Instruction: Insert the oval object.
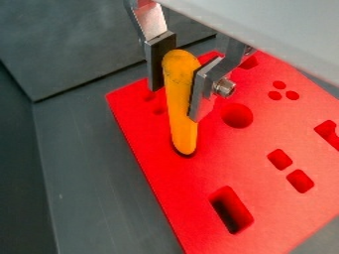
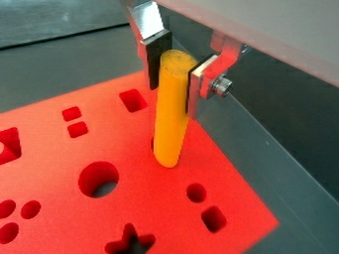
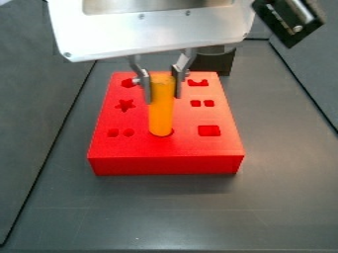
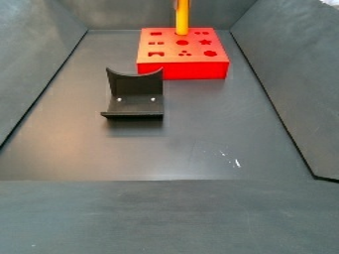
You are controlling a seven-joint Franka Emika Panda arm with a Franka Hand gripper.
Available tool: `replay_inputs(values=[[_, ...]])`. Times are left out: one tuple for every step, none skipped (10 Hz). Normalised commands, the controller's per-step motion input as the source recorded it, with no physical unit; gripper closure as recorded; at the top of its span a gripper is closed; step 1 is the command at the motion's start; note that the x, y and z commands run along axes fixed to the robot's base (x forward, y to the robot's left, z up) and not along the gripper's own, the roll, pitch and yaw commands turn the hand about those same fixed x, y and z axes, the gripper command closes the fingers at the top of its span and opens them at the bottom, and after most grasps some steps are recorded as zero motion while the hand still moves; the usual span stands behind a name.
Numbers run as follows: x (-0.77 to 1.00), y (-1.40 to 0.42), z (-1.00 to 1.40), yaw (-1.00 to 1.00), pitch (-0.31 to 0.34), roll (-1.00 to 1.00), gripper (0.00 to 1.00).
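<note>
The oval object point(image 1: 181, 99) is a smooth orange-yellow peg. It stands upright with its lower end at a hole in the red block point(image 1: 172, 203). My gripper point(image 1: 183, 74) is shut on the peg's upper part, with a dark pad on one side and a silver finger plate on the other. Both wrist views show this, and the peg point(image 2: 171, 109), gripper point(image 2: 179, 69) and block point(image 2: 79, 213) appear there too. In a side view the gripper point(image 3: 158, 77) holds the peg point(image 3: 160, 107) over the middle hole of the block's near row. Another side view shows only the peg point(image 4: 181, 15) rising from the block point(image 4: 199, 67).
The red block has several shaped holes: a round one point(image 2: 98, 180), a star point(image 3: 128, 105) and rectangles point(image 1: 231, 208). A small dark grey curved holder point(image 4: 133, 94) stands on the dark floor in front of the block. Sloping dark walls enclose the floor.
</note>
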Motion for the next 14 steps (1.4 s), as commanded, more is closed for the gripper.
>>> replay_inputs(values=[[0.24, 0.00, -0.25, 0.32, -0.020, 0.00, 1.00], [0.01, 0.00, -0.23, 0.27, -0.059, 0.00, 1.00], [0.00, 0.00, -0.22, 0.24, -0.090, -0.01, 1.00], [0.00, 0.00, -0.17, 0.24, -0.089, -0.02, 1.00], [-0.03, 0.00, -0.27, 0.20, -0.034, 0.00, 1.00], [-0.10, 0.00, -0.53, 0.17, -0.020, 0.03, 1.00], [-0.03, 0.00, -0.67, 0.19, -0.016, 0.03, 1.00], [0.00, 0.00, -0.76, 0.18, -0.030, 0.03, 1.00], [0.00, 0.00, -0.77, 0.17, -0.030, 0.05, 1.00], [0.00, -0.03, -0.67, 0.10, -0.037, 0.08, 1.00], [-0.10, -0.03, -0.44, 0.00, -0.043, 0.10, 1.00], [-0.17, -0.03, -0.44, 0.00, -0.044, 0.10, 1.00], [-0.16, -0.05, -0.41, 0.00, -0.044, 0.10, 1.00], [-0.03, -0.01, -0.05, 0.00, 0.000, 0.03, 1.00]])
